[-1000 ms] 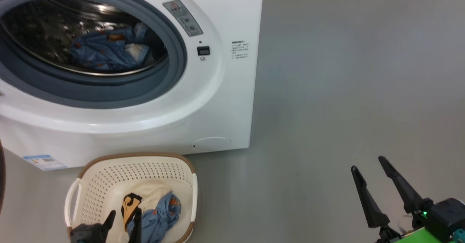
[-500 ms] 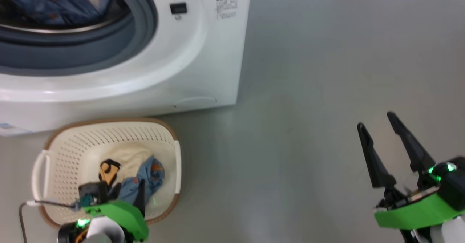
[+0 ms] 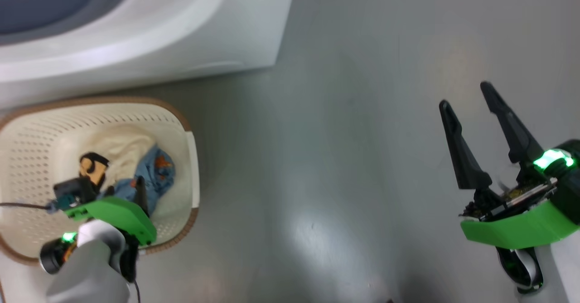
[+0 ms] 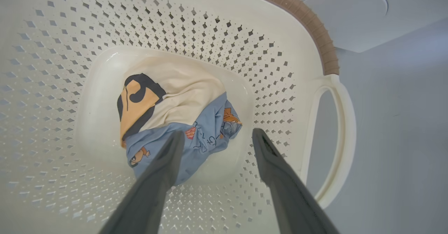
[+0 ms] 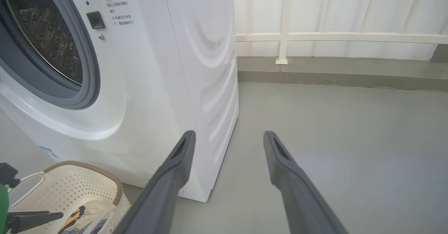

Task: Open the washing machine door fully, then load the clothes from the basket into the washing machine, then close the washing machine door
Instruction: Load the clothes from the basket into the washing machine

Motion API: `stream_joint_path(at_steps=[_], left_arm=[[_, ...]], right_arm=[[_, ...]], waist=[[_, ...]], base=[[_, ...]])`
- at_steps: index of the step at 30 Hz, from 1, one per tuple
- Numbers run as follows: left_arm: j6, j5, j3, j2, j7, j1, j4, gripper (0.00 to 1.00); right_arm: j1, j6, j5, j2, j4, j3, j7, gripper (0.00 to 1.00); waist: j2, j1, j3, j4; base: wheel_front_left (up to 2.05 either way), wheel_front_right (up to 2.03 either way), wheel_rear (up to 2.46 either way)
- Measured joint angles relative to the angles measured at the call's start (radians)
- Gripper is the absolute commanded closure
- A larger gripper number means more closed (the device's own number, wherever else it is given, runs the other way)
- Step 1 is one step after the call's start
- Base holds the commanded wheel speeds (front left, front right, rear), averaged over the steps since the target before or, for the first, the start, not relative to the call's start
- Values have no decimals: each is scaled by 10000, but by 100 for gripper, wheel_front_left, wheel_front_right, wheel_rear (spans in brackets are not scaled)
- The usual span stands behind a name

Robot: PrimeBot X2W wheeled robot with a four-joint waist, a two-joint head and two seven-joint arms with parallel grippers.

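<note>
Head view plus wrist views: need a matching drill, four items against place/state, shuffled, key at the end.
1. clothes
2. left gripper
3. right gripper
4. basket

A. open, over bare floor
B. on the floor, in front of the washing machine
C. bunched on the basket's bottom
D. open, aimed down into the basket

Pairs: 1-C, 2-D, 3-A, 4-B

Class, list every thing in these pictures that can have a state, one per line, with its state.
washing machine: mouth uncovered, steel drum exposed.
basket: upright on the floor by the machine, holding clothes.
clothes: crumpled on the basket's bottom, not gripped.
left gripper: open, pointing into the basket at the clothes.
right gripper: open, empty, over the floor.
</note>
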Motion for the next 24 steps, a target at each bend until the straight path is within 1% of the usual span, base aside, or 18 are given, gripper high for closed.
stream_joint_path(at_steps=[10, 13, 20, 24], left_arm=[[136, -167, 180, 378, 82, -1362, 617, 0], [270, -247, 267, 573, 81, -1668, 717, 0], [640, -295, 324, 750, 98, -2226, 846, 0], [759, -324, 351, 897, 173, -2463, 888, 0]], right_arm=[[-808, 0, 96, -6, -253, 174, 0, 0], [-969, 0, 104, -8, -355, 178, -2, 0], [-1081, 0, 104, -10, -548, 173, -2, 0], [-1081, 0, 104, -10, -614, 171, -2, 0]], waist=[[0, 0, 1711, -420], [0, 0, 2179, -534], [0, 0, 3092, -758], [0, -1, 3467, -870]], base=[[0, 0, 0], [0, 0, 0], [0, 0, 0], [0, 0, 0]])
